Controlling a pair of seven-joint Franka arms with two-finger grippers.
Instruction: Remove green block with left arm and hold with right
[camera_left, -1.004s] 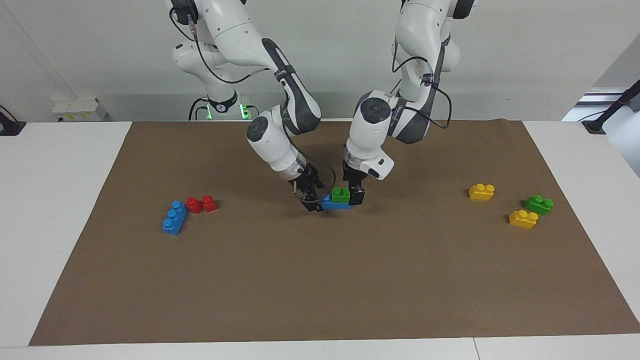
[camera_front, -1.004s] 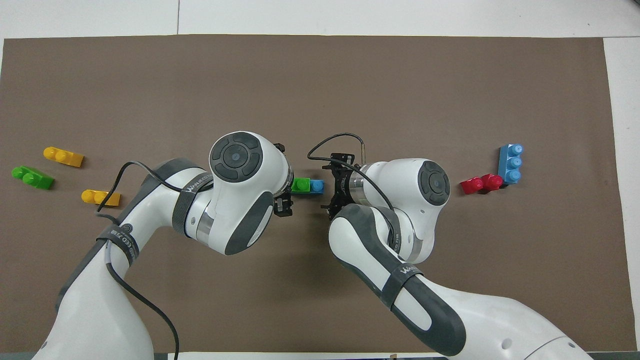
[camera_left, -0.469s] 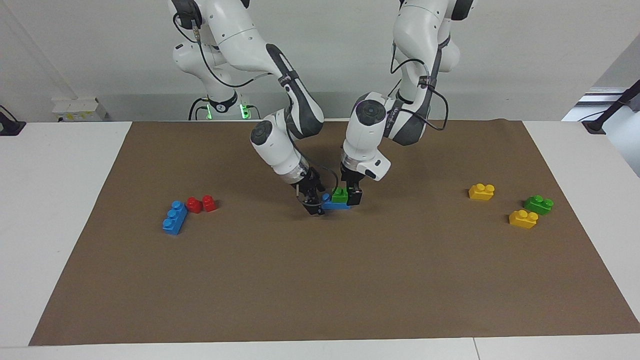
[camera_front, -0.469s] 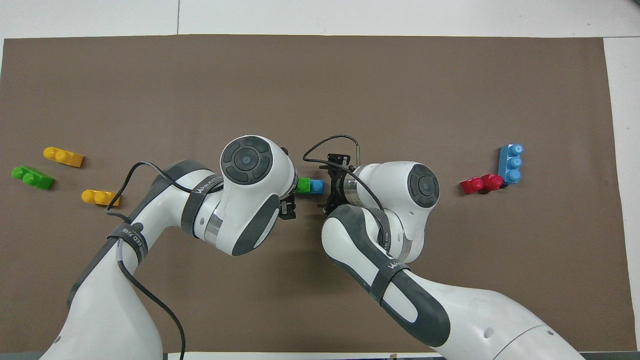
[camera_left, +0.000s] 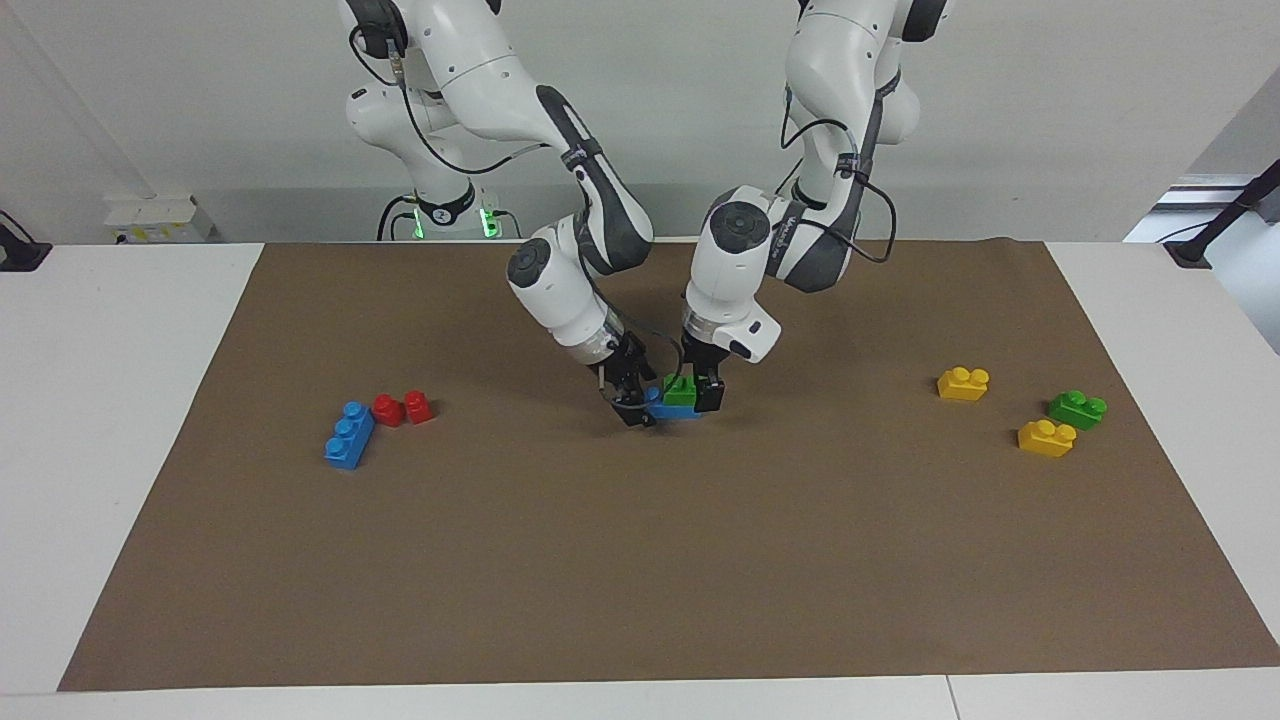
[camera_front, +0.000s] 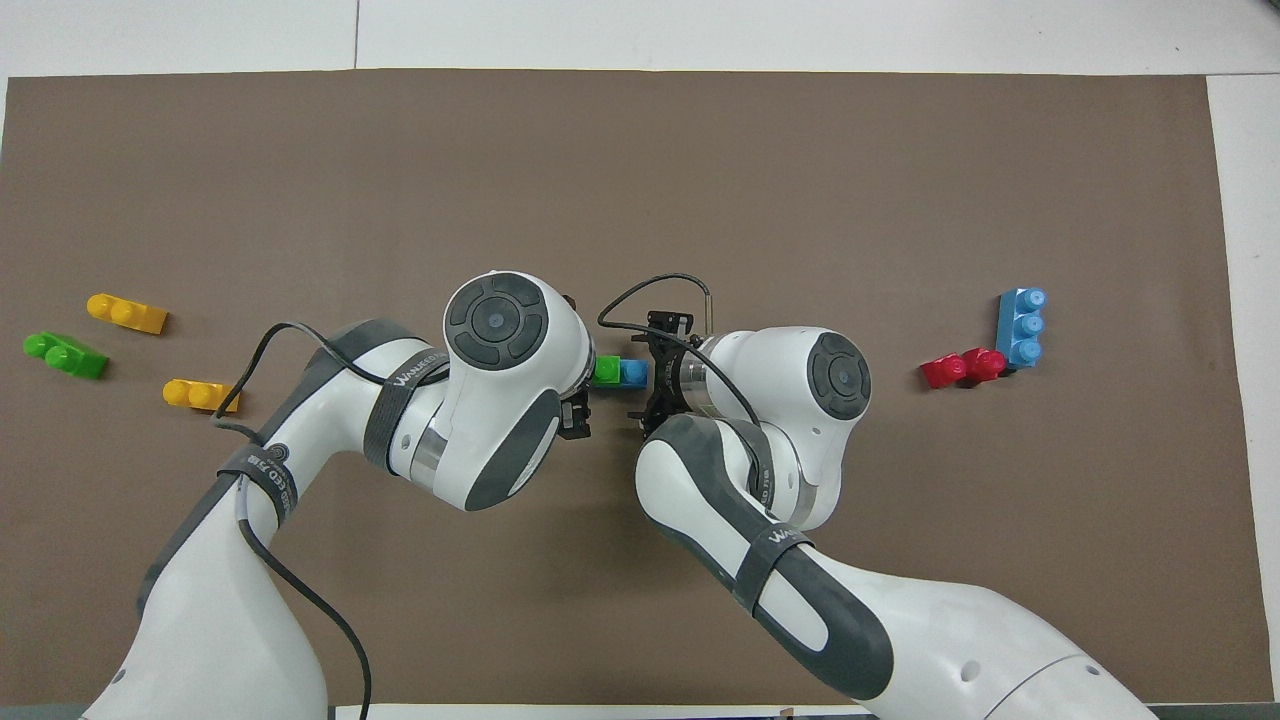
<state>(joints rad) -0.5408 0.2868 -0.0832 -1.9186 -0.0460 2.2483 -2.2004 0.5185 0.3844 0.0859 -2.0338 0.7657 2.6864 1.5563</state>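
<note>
While the green block (camera_left: 681, 391) sits on a blue brick (camera_left: 664, 408) at mid-mat, the left gripper (camera_left: 697, 391) straddles it with fingers apart, and the right gripper (camera_left: 634, 402), fingers likewise apart, brackets the blue brick's end.

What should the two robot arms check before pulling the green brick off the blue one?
1. Small bright green two-stud plastic brick sits on the blue plastic brick: ok.
2. Left gripper is down around the green brick: ok.
3. Left jaws clamped on it: not ok, they are open.
4. Right gripper is at the blue brick's end, clamped: not ok, open.
5. Darker green lookalike brick is well clear, toward the left arm's end: ok.
6. Blue brick lies flat on the brown mat: ok.
</note>
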